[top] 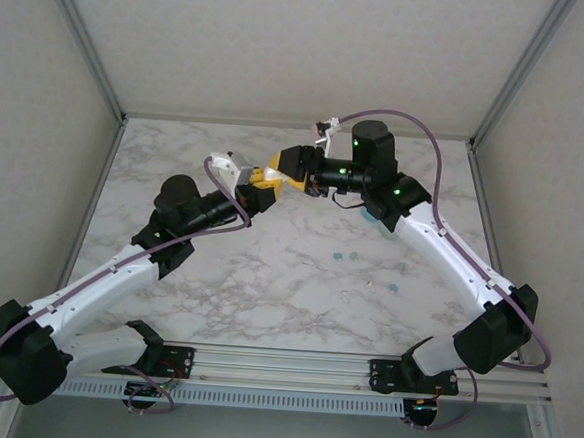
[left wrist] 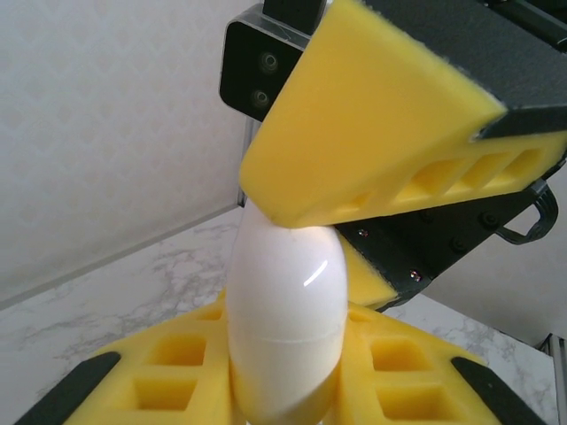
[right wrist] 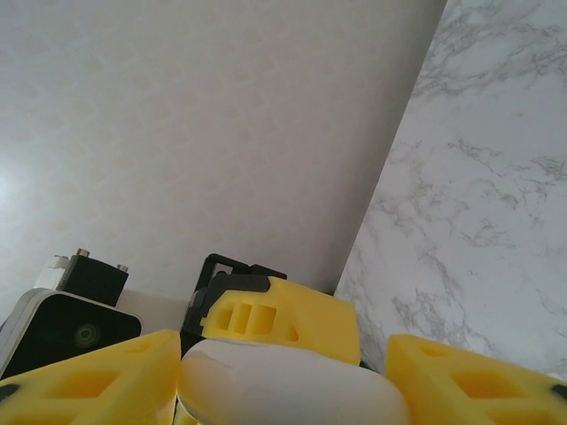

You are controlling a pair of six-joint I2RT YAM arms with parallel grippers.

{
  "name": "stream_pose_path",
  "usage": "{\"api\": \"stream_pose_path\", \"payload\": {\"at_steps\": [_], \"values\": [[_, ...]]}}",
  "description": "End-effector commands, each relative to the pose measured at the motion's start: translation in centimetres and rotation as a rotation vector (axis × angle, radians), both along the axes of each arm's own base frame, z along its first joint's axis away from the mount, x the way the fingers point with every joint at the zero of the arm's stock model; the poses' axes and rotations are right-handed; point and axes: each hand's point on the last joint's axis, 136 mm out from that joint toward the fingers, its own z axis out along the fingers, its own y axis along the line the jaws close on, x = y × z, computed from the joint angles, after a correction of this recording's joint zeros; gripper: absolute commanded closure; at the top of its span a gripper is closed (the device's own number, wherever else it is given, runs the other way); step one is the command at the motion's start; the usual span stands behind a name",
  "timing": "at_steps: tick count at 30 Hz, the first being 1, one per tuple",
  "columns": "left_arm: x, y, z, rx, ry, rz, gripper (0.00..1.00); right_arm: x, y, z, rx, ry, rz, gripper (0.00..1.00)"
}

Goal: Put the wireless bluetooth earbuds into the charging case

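Where the two arms meet in the upper middle of the top view, the charging case [top: 272, 174] is held up in the air between them, above the counter [top: 267, 287]. The left end effector [top: 263, 185] is closed on the lower end of the case. In the left wrist view its yellow foam fingers [left wrist: 177, 372] hug the case from both sides at the bottom of the frame. They are soft-looking blocks with square holes in them. The case looks like a smooth egg there, very pale and shiny. A thin line runs around it low down, and a bright glint sits on its side.

The right end effector [top: 281, 164] grips the other end of the case. One of its thick yellow wedge fingers [left wrist: 381, 124] presses on the top of the egg shape. The other finger touches it from behind. In the right wrist view the case is a pale round lump at the bottom middle, with a yellow finger touching it on each side.

The wireless bluetooth earbuds [top: 338, 254] are tiny blue-green dots lying on the white counter with its grey marble veins. They are right of the middle in the top view, well apart from the case.
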Motion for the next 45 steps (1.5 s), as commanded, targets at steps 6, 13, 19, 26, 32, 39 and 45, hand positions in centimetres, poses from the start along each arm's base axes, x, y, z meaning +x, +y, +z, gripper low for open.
{"api": "stream_pose_path", "payload": {"at_steps": [6,13,19,26,32,39,45], "values": [[0.2,0.8,2.4,-0.052,-0.045,0.048,0.71,-0.7,0.8,-1.3,-0.009,0.044,0.035,0.39],[0.1,0.6,2.2,-0.039,-0.041,0.040,0.77,-0.8,0.9,-0.9,0.013,0.044,0.044,0.39],[0.0,0.5,1.4,-0.001,-0.039,0.031,0.81,-0.7,0.5,-0.2,0.021,0.018,0.031,0.35],[-1.8,-0.1,1.9,0.025,-0.079,-0.064,0.86,0.0,-4.5,0.5,-0.153,-0.330,-0.147,0.20],[-2.4,-0.5,2.2,0.017,-0.086,-0.106,0.87,-2.1,-6.2,0.6,-0.244,-0.559,-0.072,0.20],[-2.9,-1.4,2.9,0.008,-0.074,-0.176,0.87,-2.6,-4.9,-0.9,-0.271,-0.485,0.037,0.22],[-3.2,-1.7,2.7,0.022,-0.064,-0.204,0.87,-1.8,-4.5,-1.0,-0.259,-0.470,0.015,0.23]]}}
